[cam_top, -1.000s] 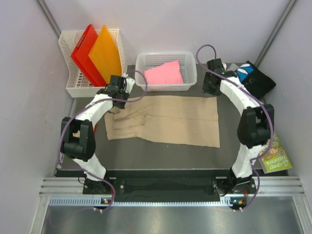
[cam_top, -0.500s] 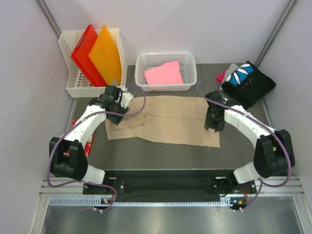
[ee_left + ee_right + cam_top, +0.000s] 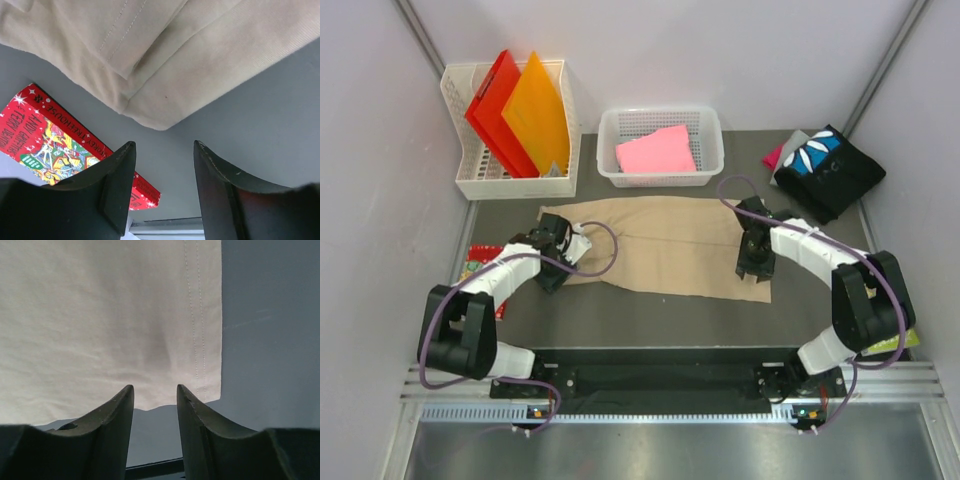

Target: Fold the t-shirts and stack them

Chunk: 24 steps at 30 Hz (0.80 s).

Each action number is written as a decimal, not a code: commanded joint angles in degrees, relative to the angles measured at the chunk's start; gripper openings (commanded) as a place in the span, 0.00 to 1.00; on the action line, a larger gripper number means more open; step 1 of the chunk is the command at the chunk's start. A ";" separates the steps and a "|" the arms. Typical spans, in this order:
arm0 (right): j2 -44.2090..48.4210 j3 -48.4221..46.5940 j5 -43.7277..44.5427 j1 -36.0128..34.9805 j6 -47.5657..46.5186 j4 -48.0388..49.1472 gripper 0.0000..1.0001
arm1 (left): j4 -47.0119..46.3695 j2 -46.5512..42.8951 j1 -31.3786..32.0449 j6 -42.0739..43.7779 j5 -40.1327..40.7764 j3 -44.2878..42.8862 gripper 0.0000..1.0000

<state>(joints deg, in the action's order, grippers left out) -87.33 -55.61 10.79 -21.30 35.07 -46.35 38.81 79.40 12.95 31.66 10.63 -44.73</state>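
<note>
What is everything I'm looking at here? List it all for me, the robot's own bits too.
tan t-shirt: one, beige, folded lengthwise mid-table
pink t-shirt: one, pink, folded in the middle basket
black t-shirt: one, blue-and-white print, back right, on top of a pile
magenta cloth: one edge, under the black t-shirt
grey cloth: one edge, same pile
middle basket: one, white mesh, back centre
left basket: one, white mesh, back left
red folder: one, standing in the left basket
orange folder: one, beside the red folder
red book: one, left of the tan t-shirt
green book: one, near right
table: one, dark grey
left gripper: black, open, by the tan t-shirt's near-left corner
right gripper: black, open, by its near-right corner
</note>
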 commanded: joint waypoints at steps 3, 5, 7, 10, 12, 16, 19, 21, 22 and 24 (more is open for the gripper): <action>-3.28 2.97 1.34 -1.20 0.70 2.40 0.39 | -7.69 2.34 0.15 1.04 2.20 1.40 0.55; -4.25 4.02 1.69 -1.11 0.62 2.58 0.38 | -7.78 3.22 0.15 0.68 2.11 1.49 0.55; -4.69 4.64 2.13 -1.20 0.53 2.49 0.38 | -7.61 3.92 0.15 0.16 2.02 1.40 0.55; -4.78 6.13 3.10 -1.11 0.09 2.58 0.37 | -8.13 4.01 0.15 0.16 2.20 1.66 0.57; -4.61 6.75 3.45 -1.02 0.00 2.32 0.37 | -8.05 4.45 0.15 -0.11 2.37 1.40 0.59; -2.76 7.10 4.24 -1.02 -0.53 0.65 0.37 | -5.86 4.72 0.15 -0.72 1.15 -0.35 0.65; -1.18 7.19 4.94 -0.76 -0.88 -1.29 0.36 | -3.05 3.23 0.23 -0.99 -0.95 -0.71 0.54; 0.14 7.28 5.47 -0.50 -1.14 -2.25 0.36 | -1.64 1.48 0.23 -1.07 -1.84 -0.80 0.40; 0.66 7.36 5.56 -0.41 -1.23 -2.60 0.36 | -1.02 0.77 0.23 -0.99 -2.37 -0.71 0.38; 1.98 7.10 5.65 0.29 -1.32 -2.96 0.36 | 0.04 -1.25 0.23 -0.81 -2.63 -0.45 0.37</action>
<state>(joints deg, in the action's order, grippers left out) -88.29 -49.41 13.04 -21.63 34.94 -45.43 35.42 83.00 12.95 31.20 10.39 -43.88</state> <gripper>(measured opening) 0.363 0.379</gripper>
